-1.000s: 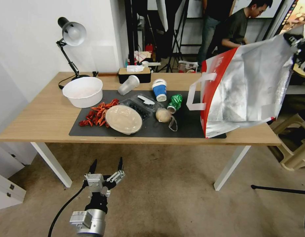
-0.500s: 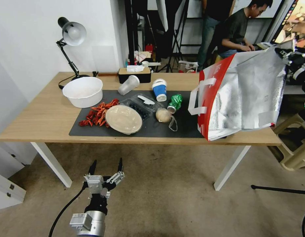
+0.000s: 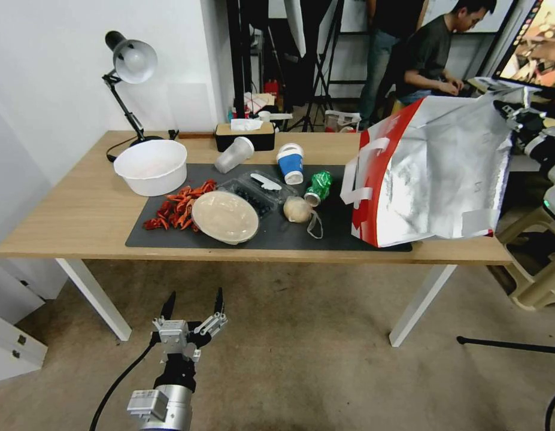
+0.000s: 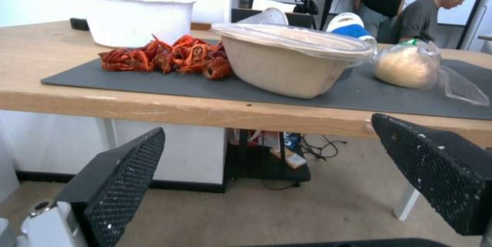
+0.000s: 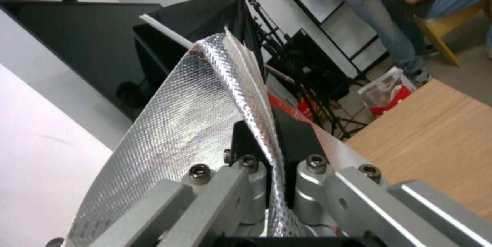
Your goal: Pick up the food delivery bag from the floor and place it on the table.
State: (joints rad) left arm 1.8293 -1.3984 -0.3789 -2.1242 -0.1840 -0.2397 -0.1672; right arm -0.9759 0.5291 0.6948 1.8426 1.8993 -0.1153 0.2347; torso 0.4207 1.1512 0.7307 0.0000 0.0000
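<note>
The right hand [image 3: 509, 111], at the upper right of the head view, pinches the top foil edge of the food delivery bag [image 3: 433, 170] — the right wrist view shows its fingers [image 5: 295, 141] clamped on that fold. Since half a second ago the hand has moved a little left and lower, and the bag now rests on the right end of the counter [image 3: 91, 209], its red edge on the dark mat [image 3: 289, 233]; a second ago its bottom already rested there. The left hand [image 3: 192, 302], fingers spread wide, hangs over the floor [image 3: 301, 359] at lower left, unmoved.
</note>
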